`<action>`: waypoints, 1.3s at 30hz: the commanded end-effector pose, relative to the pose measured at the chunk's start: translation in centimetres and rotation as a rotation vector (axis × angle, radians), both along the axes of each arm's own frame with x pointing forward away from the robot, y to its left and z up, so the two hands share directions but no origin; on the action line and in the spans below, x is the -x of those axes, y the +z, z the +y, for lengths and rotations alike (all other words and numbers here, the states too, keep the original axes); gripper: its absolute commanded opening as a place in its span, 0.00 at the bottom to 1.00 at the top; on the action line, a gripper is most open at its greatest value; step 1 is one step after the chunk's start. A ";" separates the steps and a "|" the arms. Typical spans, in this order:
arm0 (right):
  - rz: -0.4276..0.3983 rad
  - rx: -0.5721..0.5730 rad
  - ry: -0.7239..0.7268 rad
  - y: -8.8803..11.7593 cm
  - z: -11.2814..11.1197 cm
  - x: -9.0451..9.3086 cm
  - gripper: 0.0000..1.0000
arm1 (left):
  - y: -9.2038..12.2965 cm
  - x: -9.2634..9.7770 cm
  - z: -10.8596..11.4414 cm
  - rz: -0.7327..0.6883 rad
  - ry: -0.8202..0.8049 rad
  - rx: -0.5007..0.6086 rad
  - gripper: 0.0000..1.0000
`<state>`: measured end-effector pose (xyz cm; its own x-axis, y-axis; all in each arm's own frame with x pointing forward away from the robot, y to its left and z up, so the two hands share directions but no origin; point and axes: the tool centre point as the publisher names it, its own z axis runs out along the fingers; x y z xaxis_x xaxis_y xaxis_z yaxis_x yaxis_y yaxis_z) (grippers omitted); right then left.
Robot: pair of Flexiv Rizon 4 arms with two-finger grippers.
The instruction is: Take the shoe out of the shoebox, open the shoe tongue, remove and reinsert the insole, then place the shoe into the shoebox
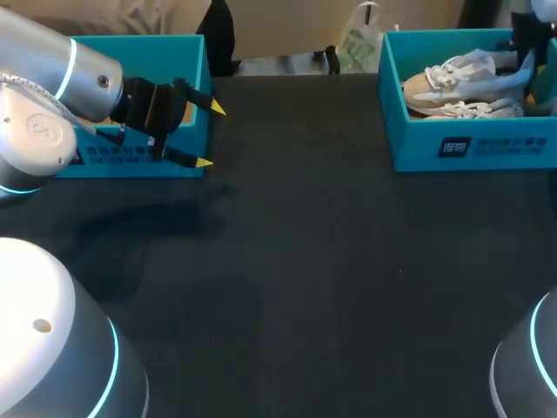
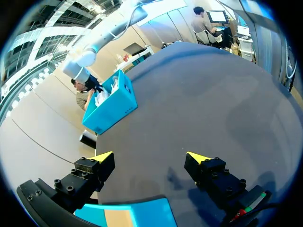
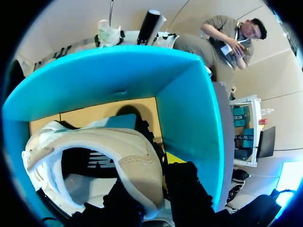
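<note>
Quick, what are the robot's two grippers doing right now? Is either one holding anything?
Left gripper: open, holding nothing.
Right gripper: closed on the shoe, inside the shoebox.

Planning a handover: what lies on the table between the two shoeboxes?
Only bare dark table, per head view; the left hand hovers by the left shoebox.

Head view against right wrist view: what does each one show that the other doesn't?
Only the head view shows the left gripper, open, near a second teal box, and the dark table between the boxes. Only the right wrist view shows the tan floor inside the shoebox and the right gripper close against the white shoe. Both show that shoe lying in that shoebox.
</note>
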<state>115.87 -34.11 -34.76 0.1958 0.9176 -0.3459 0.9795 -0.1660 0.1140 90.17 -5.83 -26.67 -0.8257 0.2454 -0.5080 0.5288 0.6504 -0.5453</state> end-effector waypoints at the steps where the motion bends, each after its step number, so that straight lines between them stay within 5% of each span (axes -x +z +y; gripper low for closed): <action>1: 0.012 -0.006 -0.001 -0.9 0.0 -0.7 0.00 | 0.0 0.1 0.0 -0.001 0.001 -0.002 1.00; 14: 0.013 -0.031 -0.044 -2.2 -0.5 -0.8 0.00 | 0.0 0.1 0.0 -0.001 0.001 -0.002 1.00; 15: 0.012 -0.031 -0.045 -2.2 -0.6 -0.8 0.03 | 0.0 0.1 0.0 -0.001 0.001 -0.002 1.00; 17: 0.008 -0.034 -0.048 -2.1 -0.6 -0.8 0.25 | 0.0 0.1 0.0 -0.001 0.001 -0.002 1.00; 23: 0.006 -0.029 -0.051 -2.1 -0.9 -0.8 0.25 | 0.0 0.1 0.0 -0.001 0.001 -0.002 1.00; 34: -0.006 -0.014 -0.062 -1.5 -1.6 -0.6 0.52 | 0.0 0.1 0.0 -0.001 0.001 -0.002 1.00; 39: -0.026 -0.007 -0.064 -0.5 -1.6 -0.6 0.87 | 0.0 0.1 0.0 -0.001 0.001 -0.002 1.00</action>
